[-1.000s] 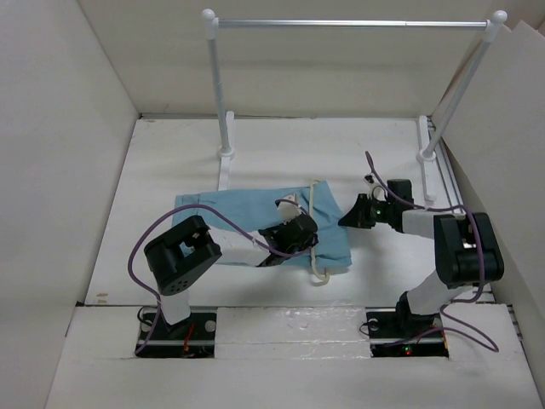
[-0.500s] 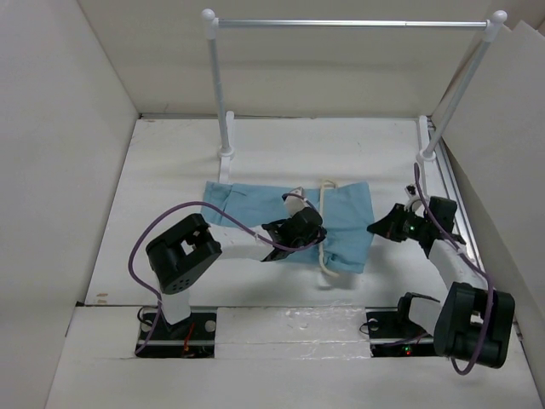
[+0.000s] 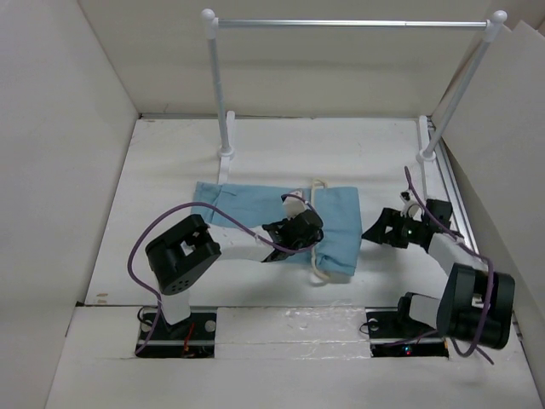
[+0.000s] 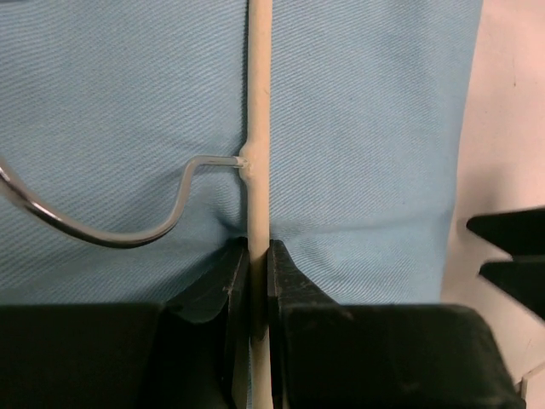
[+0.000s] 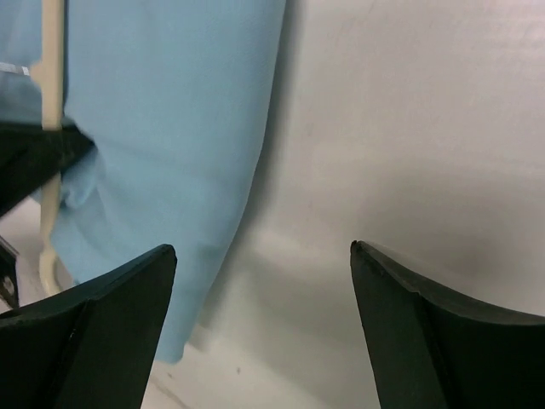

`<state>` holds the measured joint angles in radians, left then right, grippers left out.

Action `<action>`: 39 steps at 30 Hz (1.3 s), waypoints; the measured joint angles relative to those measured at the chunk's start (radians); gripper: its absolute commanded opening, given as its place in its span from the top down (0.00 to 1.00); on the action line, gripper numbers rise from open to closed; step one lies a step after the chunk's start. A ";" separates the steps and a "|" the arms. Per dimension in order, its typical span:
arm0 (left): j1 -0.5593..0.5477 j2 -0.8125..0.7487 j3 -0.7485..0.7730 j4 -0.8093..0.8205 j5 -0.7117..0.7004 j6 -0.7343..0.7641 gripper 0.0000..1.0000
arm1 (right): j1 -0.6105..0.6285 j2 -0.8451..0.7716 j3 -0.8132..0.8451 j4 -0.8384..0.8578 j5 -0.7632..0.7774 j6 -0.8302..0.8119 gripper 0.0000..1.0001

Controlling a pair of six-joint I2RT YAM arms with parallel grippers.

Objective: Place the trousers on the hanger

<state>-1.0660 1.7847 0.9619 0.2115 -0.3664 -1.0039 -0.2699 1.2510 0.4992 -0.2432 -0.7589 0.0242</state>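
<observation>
Atop the light blue cloth trousers [image 4: 358,128], the left gripper [image 4: 258,256] clamps the thin cream-beige hanger [image 4: 258,102]; the right gripper [image 5: 262,251] gapes empty.

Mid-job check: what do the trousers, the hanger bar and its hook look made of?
The trousers: thin woven cloth, matte, with a fine diagonal weave, likely cotton. The hanger bar: smooth cream rod, probably plastic or coated wire. The hook: bare shiny grey wire, seemingly metal.
</observation>
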 measured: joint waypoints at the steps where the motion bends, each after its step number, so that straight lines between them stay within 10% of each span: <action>1: -0.005 0.001 0.006 -0.006 -0.008 0.000 1.00 | 0.002 -0.049 -0.027 -0.021 -0.001 -0.016 0.11; 10: -0.019 0.044 0.068 -0.051 -0.039 0.005 1.00 | 0.010 -0.260 -0.184 -0.139 -0.104 -0.057 0.14; 16: -0.019 0.044 0.064 -0.047 -0.039 0.011 1.00 | 0.060 -0.116 -0.201 -0.013 -0.194 0.040 0.40; 22: -0.020 0.040 0.048 -0.029 -0.048 0.013 1.00 | 0.041 0.083 -0.168 0.057 -0.297 0.059 1.00; 39: -0.009 -0.028 -0.001 -0.118 -0.080 0.066 1.00 | -0.398 -0.091 -0.108 -0.260 -0.315 -0.142 1.00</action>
<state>-1.0748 1.7569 0.9611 0.0937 -0.4465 -0.9379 -0.6678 1.1603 0.3916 -0.5030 -1.0744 -0.1173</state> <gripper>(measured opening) 0.040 0.061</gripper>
